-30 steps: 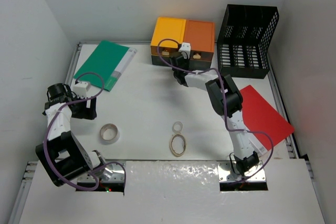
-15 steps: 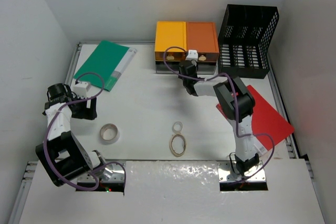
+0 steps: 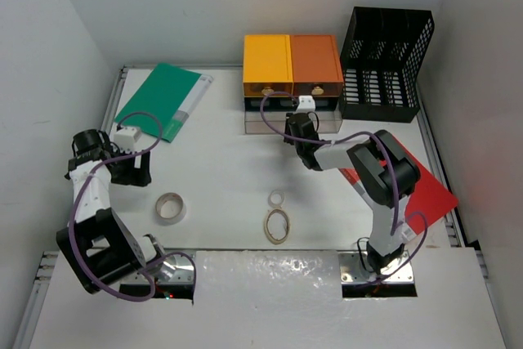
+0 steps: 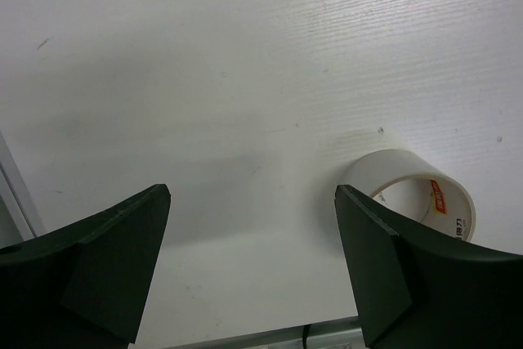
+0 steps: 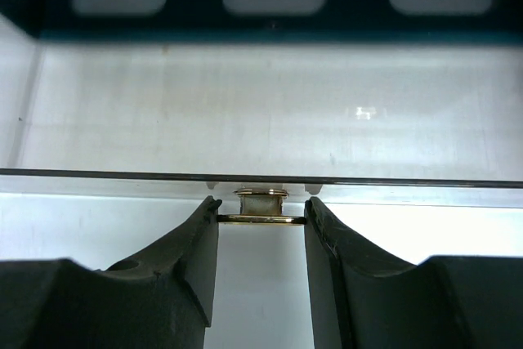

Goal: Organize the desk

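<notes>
The white desk (image 3: pixel 221 153) carries a yellow and orange drawer box (image 3: pixel 290 63) at the back. Its clear bottom drawer (image 3: pixel 270 118) stands pulled out toward me. My right gripper (image 3: pixel 297 126) is shut on the drawer's gold knob (image 5: pixel 261 205), which sits between my fingers (image 5: pixel 200 234) in the right wrist view, in front of the clear drawer front (image 5: pixel 261 177). My left gripper (image 3: pixel 131 174) is open and empty above the desk at the left. A white tape roll (image 4: pixel 413 190) lies beside its right finger and also shows in the top view (image 3: pixel 171 208).
A green folder (image 3: pixel 159 100) lies at the back left. A black mesh basket (image 3: pixel 384 55) stands at the back right, with a red folder (image 3: pixel 429 190) in front of it. A small ring (image 3: pixel 277 198) and rubber bands (image 3: pixel 278 225) lie near the front middle.
My right gripper has drawn back toward me with the knob, and the clear drawer has slid out of the box. The left arm has not moved.
</notes>
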You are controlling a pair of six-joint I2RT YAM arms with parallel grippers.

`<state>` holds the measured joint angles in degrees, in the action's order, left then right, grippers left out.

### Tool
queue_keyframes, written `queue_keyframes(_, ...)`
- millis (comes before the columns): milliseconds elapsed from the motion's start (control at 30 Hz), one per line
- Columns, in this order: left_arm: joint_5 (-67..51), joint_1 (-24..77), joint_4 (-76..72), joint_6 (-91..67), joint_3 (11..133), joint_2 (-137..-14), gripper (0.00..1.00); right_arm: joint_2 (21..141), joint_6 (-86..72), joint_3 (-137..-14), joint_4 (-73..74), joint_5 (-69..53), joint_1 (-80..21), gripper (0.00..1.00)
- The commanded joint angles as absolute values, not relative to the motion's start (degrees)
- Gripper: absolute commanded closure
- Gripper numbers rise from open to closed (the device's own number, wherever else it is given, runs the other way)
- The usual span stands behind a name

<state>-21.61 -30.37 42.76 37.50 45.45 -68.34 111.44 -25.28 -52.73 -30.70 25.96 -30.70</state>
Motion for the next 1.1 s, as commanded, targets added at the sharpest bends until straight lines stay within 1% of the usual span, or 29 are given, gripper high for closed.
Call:
queue_keyframes(0, -23.12, -30.59, 42.89, 38.32, 48.08, -66.27, 0.19, 107.76, -25.40, -48.61, -28.04, 26.63, -32.69, 1.00)
queue_keyframes(267, -23.38, -30.59, 43.68, 38.67, 48.69, -65.30, 0.20, 101.26, -28.13, -40.27, -25.40, 24.52, -35.41, 1.00)
queue_keyframes(333, -23.47, -30.59, 43.94, 38.93, 48.69, -65.21, 0.20, 100.46, -26.64, -39.90, -24.36, 24.35, -36.12, 0.96)
queue_keyframes(367, -23.47, -30.59, 44.03, 38.94, 48.78, -65.13, 0.19, 100.46, -26.20, -40.42, -23.30, 23.56, -36.47, 0.91)
queue_keyframes(400, -23.55, -30.59, 44.38, 39.11, 48.87, -65.13, 0.20, 100.55, -25.41, -41.47, -21.03, 22.86, -36.47, 0.72)
queue_keyframes(433, -23.64, -30.50, 44.82, 39.29, 48.95, -65.13, 0.20, 100.46, -25.14, -42.01, -20.05, 22.07, -36.47, 0.60)
queue_keyframes(500, -24.69, -30.59, 46.22, 41.47, 49.22, -65.04, 0.20, 99.85, -24.61, -42.36, -18.73, 20.05, -36.65, 0.39)
queue_keyframes(600, -27.06, -29.71, 51.58, 48.15, 48.96, -63.73, 0.23, 97.30, -23.73, -41.84, -17.14, 18.55, -36.56, 0.27)
queue_keyframes(667, -27.16, -27.70, 54.22, 52.79, 47.82, -61.09, 0.23, 95.29, -22.94, -41.22, -15.30, 17.85, -36.56, 0.20)
queue_keyframes(733, -26.11, -25.15, 55.37, 54.83, 45.19, -58.90, 0.22, 94.05, -21.80, -40.87, -13.10, 17.32, -36.65, 0.17)
queue_keyframes(833, -23.03, -16.47, 56.07, 55.02, 41.32, -58.97, 0.22, 92.11, -21.01, -40.17, -11.60, 15.47, -36.65, 0.15)
queue_keyframes(933, -22.68, -13.37, 57.65, 57.65, 38.68, -61.16, 0.23, 90.36, -20.57, -39.03, -11.69, 14.41, -36.65, 0.15)
queue_keyframes(1000, -21.45, -13.01, 57.57, 59.50, 37.88, -63.27, 0.24, 89.13, -20.30, -38.50, -11.60, 14.68, -36.56, 0.15)
queue_keyframes(1067, -18.12, -12.66, 53.38, 57.76, 37.18, -64.68, 0.25, 87.90, -19.87, -37.97, -11.43, 14.77, -36.65, 0.14)
